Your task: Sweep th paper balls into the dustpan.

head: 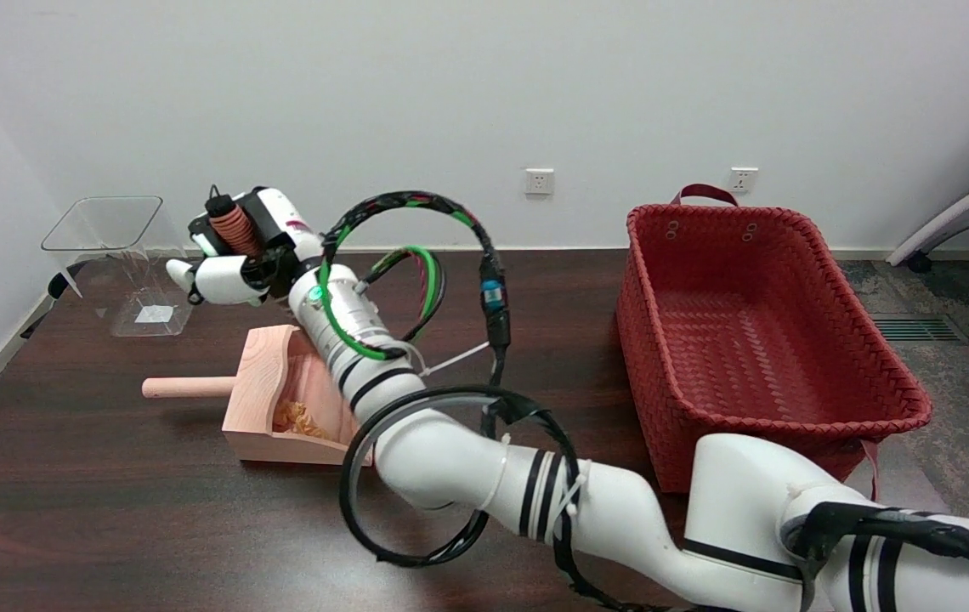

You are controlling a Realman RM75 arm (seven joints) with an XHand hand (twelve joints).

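So the paper balls (pixel 299 418), or at least some crumpled tan-orange stuff that looks like them, sit inside the wooden dustpan (pixel 259 399), down in its scoop. The right forearm crosses over the pan's open side, so I can't tell how many are in there or whether any are still loose on the tabletop (pixel 110 510). The dustpan's round handle sticks out toward 9 o'clock.

Going outward: the right hand (pixel 234 255) hangs up at about 11 o'clock from the pan, above it, with something ribbed and reddish-brown in it that could be a brush handle. The fingers look wrapped around that thing, but honestly I can't tell for sure from this angle. At 10 o'clock from the hand there's a clear plastic bin (pixel 123 255), and way over at 3 o'clock a big red woven basket (pixel 756 340).

What could go wrong: the forearm and its cable loops sit really close over the pan, so pulling back carelessly could snag the rim and tip or drag it, spilling the balls back out. The hand is also near the clear bin, so a wide swing could knock it.

No brands or readable writing anywhere; a pale square under the clear bin is too blurry to read.
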